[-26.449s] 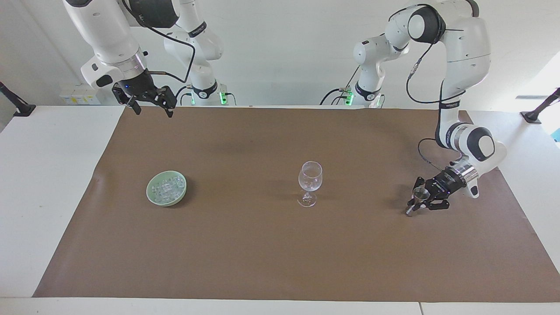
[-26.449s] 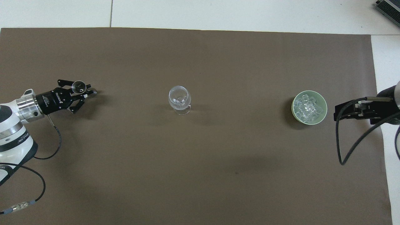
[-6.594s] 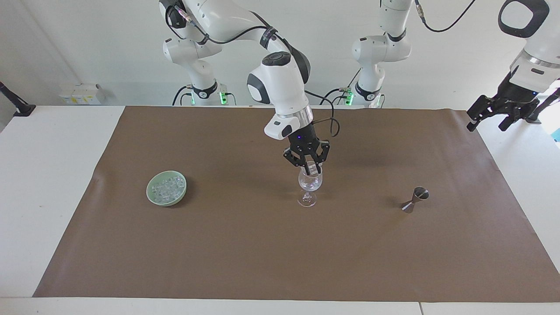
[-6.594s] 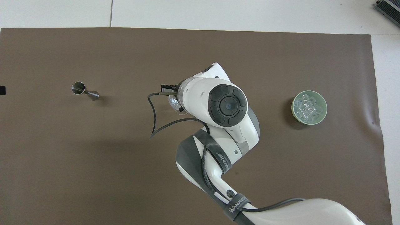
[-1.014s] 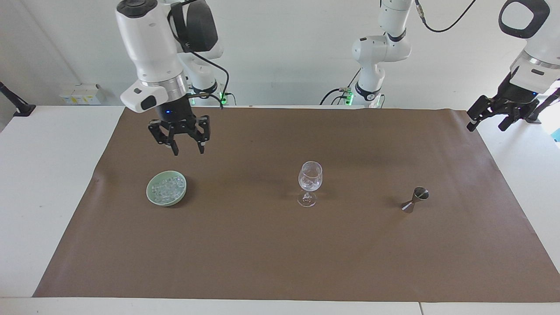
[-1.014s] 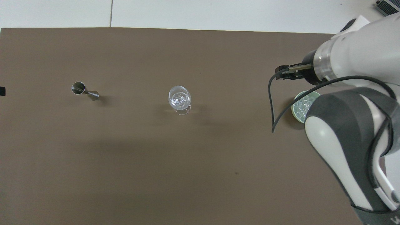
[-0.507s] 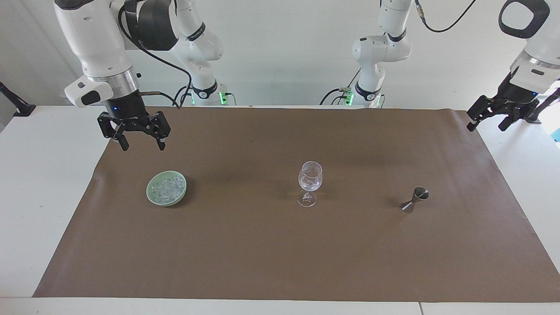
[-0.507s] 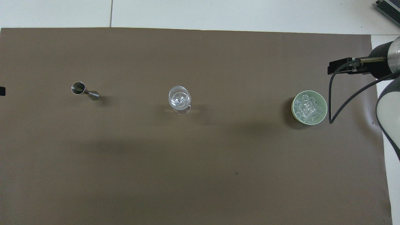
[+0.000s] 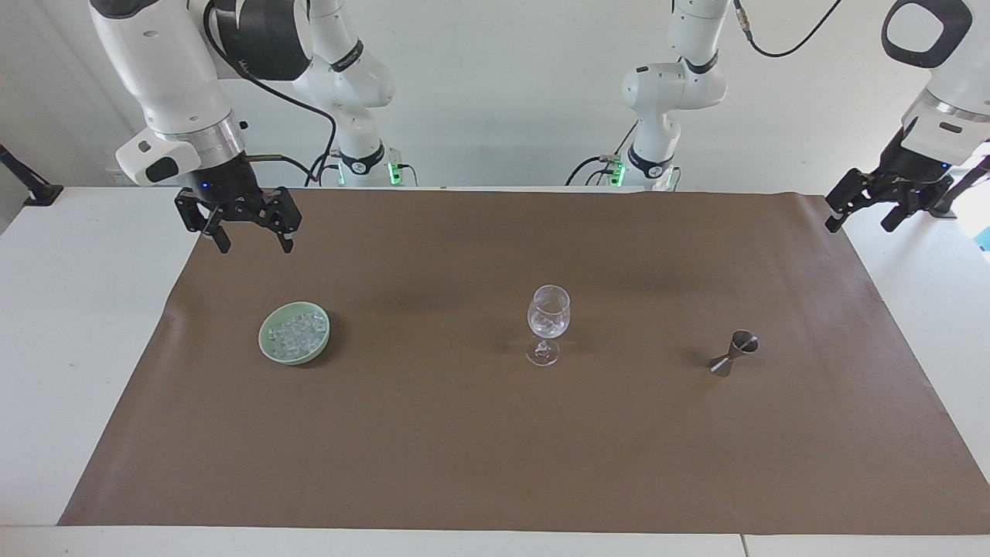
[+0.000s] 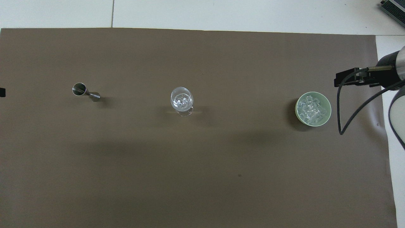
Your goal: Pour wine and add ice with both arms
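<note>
1. We judge the task to be at or close to its end: the wine glass (image 9: 548, 322) stands upright near the middle of the counter (image 9: 495, 464) with what look like clear cubes in its bowl, and the jigger (image 9: 733, 353) stands on its own toward the left arm's end.
2. Our right claw (image 9: 247, 244) hangs in the air with its fingers spread and nothing between them, over the edge of the brown mat at the right arm's end, about as far from the robots as the green bowl.
3. Our left claw (image 9: 858, 224) waits raised by the mat's side edge at the left arm's end, its fingers apart and empty.
4. The ice (image 9: 296, 334) that is left lies heaped in the green bowl (image 9: 267, 352), which sits on the mat toward the right arm's end, about as far from the robots as the glass and well apart from it.
5. If another cube is wanted, we think the right claw must come down over the bowl, close on one cube and carry it over the glass; the cubes look small and slick, so the pinch needs care. Otherwise both arms only need to park.
6. We count one wine glass, one jigger, one green bowl, two arms and two claws. The cubes in the bowl are many and piled, so we cannot count them; those in the glass we cannot count either.
</note>
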Controlling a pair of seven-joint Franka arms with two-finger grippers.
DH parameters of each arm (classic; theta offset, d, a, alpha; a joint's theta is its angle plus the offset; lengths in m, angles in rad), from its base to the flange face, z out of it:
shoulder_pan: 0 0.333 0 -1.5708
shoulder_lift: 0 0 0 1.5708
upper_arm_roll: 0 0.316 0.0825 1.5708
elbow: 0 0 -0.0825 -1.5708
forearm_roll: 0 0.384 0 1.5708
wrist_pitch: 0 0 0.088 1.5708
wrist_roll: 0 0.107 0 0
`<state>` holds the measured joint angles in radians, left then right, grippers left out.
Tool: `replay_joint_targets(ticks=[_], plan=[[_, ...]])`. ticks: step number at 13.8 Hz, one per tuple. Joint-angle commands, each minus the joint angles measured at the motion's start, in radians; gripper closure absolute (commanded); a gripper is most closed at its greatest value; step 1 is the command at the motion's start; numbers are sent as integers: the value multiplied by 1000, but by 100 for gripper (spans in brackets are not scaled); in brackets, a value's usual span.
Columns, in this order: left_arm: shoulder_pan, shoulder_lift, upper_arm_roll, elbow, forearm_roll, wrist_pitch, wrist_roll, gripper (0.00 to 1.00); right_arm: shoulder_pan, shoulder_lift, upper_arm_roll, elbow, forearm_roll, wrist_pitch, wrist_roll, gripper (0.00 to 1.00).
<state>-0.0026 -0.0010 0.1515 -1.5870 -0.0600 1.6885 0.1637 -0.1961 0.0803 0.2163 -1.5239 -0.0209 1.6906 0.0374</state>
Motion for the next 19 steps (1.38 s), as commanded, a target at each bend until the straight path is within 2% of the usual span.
replay_joint_targets(ticks=[1,9,19], plan=[[9,-13,-3,-10,-9,-12,-6,0,-16,-26,-8,11,22,-66,-2,0],[9,-13,-4,-10,-9,-12,-6,0,-5,-57,-12,8,22,-196,-11,0],[9,-13,-3,-10,-9,-12,-6,0,-12,-62,-21,11,19,-184,-2,0]])
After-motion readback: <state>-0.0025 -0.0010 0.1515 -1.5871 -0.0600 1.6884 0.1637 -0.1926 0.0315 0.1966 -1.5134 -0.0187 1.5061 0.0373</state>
